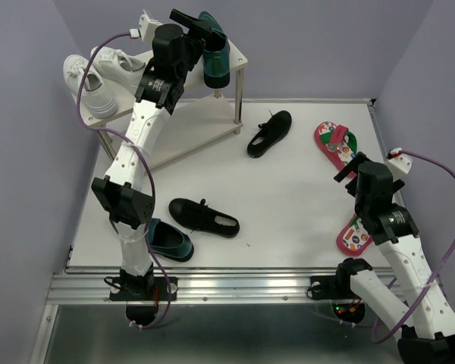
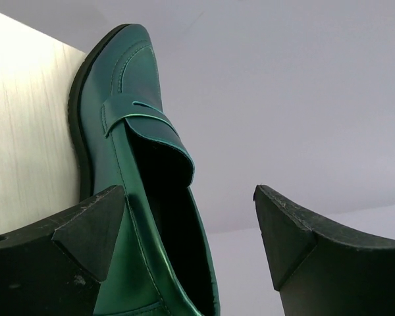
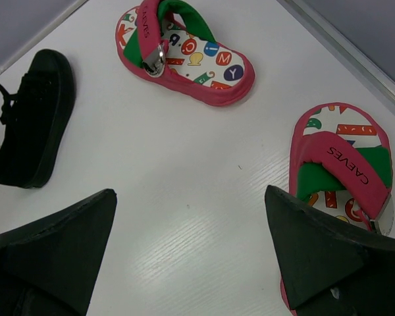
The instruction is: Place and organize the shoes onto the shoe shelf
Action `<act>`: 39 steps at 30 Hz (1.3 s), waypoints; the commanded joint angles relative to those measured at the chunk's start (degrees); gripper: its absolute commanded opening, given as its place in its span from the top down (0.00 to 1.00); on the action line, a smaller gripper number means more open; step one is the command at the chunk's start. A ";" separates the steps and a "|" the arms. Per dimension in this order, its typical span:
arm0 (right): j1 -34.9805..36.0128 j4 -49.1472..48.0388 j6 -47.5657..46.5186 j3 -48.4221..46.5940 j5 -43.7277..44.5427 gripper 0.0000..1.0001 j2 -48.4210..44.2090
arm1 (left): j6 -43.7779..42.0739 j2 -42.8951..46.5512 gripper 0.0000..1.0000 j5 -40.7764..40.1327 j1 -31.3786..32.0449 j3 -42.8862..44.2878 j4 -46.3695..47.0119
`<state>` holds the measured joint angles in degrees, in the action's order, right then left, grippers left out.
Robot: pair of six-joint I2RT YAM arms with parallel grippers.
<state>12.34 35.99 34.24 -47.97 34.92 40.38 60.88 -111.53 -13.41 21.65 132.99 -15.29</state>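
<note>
White table (image 1: 288, 212), lilac walls (image 1: 326, 45), light-wood shoe shelf (image 1: 201, 125) far left

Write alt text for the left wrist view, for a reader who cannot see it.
A glossy dark-green loafer rests with its sole against a pale wooden shelf board. The two black fingers of the left gripper stand wide apart in the foreground, one overlapping the shoe's side, the other clear of it; a plain lilac wall fills the rest.

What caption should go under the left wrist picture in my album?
Open left gripper close to a shiny green loafer on the pale wooden shoe shelf.
</note>
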 commanded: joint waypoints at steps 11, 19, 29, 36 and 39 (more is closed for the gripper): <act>-0.12 -3.12 -0.84 -2.66 -2.13 0.00 2.07 | -25.10 18.00 0.10 -0.48 3.05 -10.37 0.80; -0.12 -4.08 -0.40 -1.61 -2.75 0.00 2.60 | -36.88 22.14 0.04 4.86 5.95 -23.99 -0.19; -0.12 -3.65 -0.40 -1.52 -2.48 0.00 2.33 | -45.23 16.00 0.05 10.42 7.18 -22.43 -1.32; -0.12 -3.47 -0.31 -1.52 -2.31 0.00 1.98 | -46.29 9.31 0.06 13.14 7.09 -16.19 -1.85; -0.12 -3.21 -0.49 -1.43 -1.87 0.00 1.81 | -45.59 7.73 0.06 16.48 7.35 -14.60 -1.50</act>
<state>12.36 35.11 34.11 -48.07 32.12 43.29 16.40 -103.11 -1.48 28.64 114.50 -19.53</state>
